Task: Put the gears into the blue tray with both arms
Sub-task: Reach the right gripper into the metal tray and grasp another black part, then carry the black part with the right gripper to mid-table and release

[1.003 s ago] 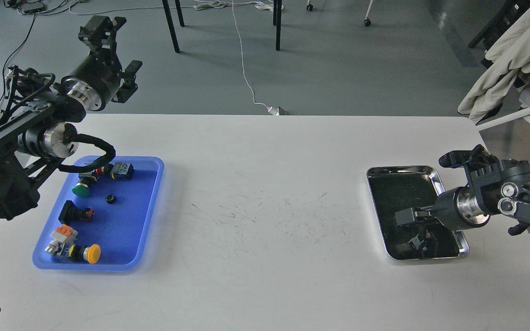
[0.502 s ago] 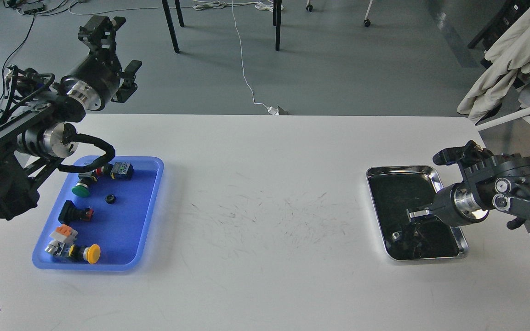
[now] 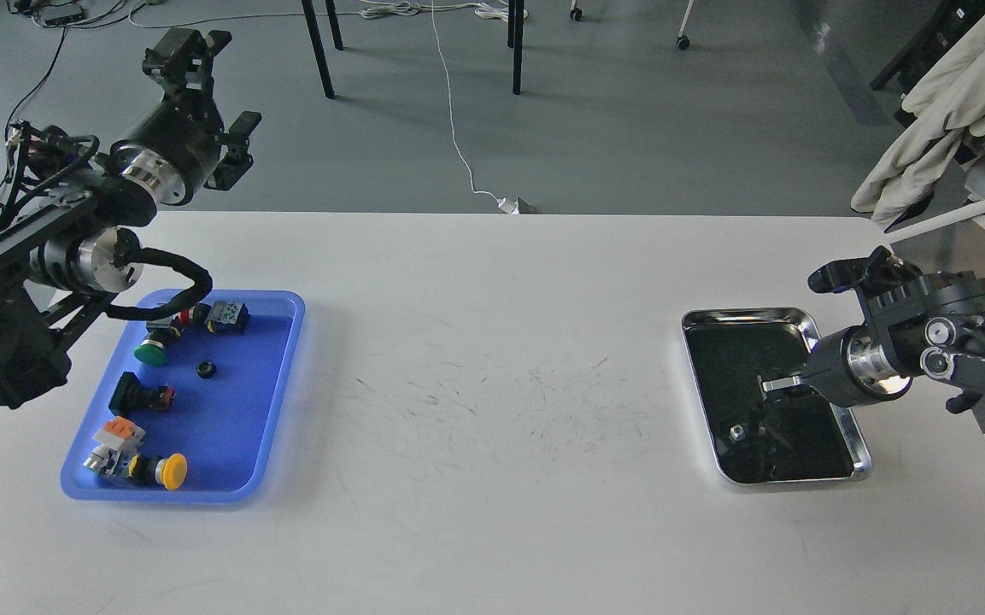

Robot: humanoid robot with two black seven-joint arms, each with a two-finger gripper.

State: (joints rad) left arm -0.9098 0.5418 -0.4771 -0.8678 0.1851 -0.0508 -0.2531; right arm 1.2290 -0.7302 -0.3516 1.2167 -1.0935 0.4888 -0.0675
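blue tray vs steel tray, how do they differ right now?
The blue tray is matte blue plastic; the steel tray is shiny metal with a dark inside. The blue tray sits at the table's left side, the steel tray at its right. The blue tray holds push-button switches and one gear; the steel tray shows only a small piece. Right gripper hangs over the steel tray. Both are rectangular, with rounded corners.

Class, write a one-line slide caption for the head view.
Right gripper reaches into the steel tray; left gripper raised beyond the blue tray, holding nothing.
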